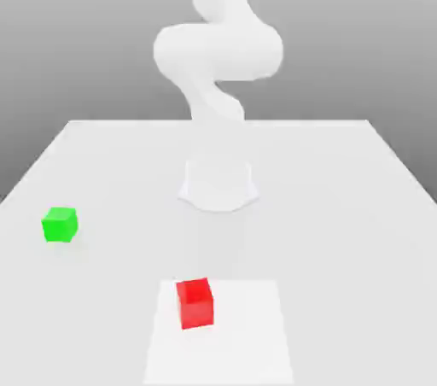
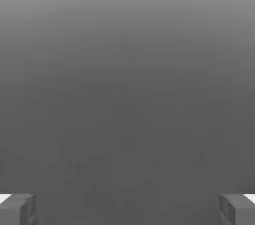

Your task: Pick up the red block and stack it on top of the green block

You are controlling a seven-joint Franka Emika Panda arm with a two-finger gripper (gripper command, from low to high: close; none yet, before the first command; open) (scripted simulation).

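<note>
Red block (image 1: 195, 303) sits on the desk (image 1: 341, 205), near front edge on a paler patch. Green block (image 1: 60, 225) well apart, toward the exterior view's left. End effector (image 2: 127, 209) released, fingertips (image 2: 17, 209) spread wide, nothing between; grey beyond them, probably bare background.

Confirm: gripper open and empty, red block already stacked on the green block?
Not stacked. In the exterior view the red block sits on the table, apart from the green block. The gripper is open and empty, as the hand view shows.
</note>
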